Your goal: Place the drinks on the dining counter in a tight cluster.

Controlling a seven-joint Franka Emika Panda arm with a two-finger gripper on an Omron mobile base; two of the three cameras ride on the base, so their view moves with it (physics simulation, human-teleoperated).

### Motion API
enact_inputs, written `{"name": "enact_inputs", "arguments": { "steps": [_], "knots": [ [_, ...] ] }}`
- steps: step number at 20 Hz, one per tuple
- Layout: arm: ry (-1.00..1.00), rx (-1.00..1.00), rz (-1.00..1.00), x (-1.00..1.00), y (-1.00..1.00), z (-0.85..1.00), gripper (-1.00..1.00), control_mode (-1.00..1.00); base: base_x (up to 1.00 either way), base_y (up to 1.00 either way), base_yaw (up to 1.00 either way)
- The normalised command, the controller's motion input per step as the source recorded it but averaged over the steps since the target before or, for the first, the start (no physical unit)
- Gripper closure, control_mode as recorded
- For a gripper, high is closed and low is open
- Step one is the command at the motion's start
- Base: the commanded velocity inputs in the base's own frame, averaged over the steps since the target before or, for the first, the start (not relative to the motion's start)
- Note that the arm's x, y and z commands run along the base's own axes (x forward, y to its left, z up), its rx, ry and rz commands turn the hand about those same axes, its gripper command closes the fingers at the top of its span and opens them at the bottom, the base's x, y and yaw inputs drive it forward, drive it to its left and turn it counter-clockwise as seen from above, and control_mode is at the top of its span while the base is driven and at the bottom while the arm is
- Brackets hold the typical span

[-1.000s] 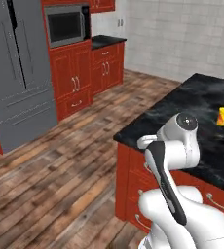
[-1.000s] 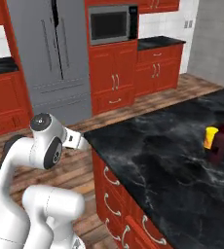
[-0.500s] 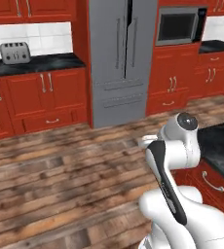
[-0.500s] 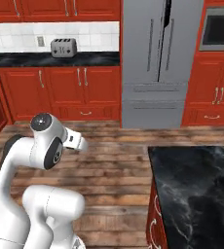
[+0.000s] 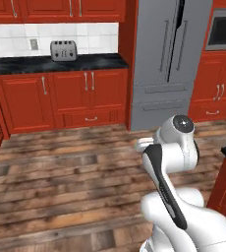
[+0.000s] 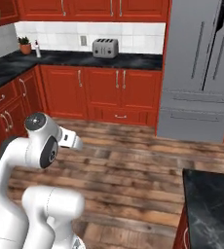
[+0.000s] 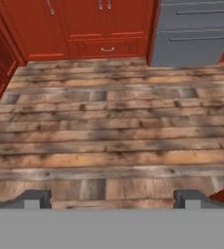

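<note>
Swinging left with the base, both base views have lost the yellow can and most of the island. Now only a left corner of the dining counter (image 6: 212,202) shows. Wide plank floor (image 7: 109,131) lies open ahead, edged by red cupboards (image 5: 61,98) and the grey fridge (image 5: 169,59). Arm folded upright; gripper (image 7: 111,198) hangs over bare floor, fingers spread wide, empty.

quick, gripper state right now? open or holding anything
Gripper: open, its two dark fingertips set wide apart, holding nothing, with brown wooden plank floor beyond.
</note>
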Motion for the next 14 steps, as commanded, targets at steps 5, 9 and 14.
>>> {"name": "enact_inputs", "arguments": {
  "steps": [5, 9, 14],
  "knots": [
    [0.0, 0.0, 0.0, 0.0, 0.0, 0.0, -1.0, 1.0, 0.57, 0.45, 0.22],
    [0.0, 0.0, 0.0, 0.0, 0.0, 0.0, -1.0, 1.0, 0.59, 0.36, 0.28],
    [0.0, 0.0, 0.0, 0.0, 0.0, 0.0, -1.0, 1.0, 0.64, 0.29, 0.3]
  ]
}}
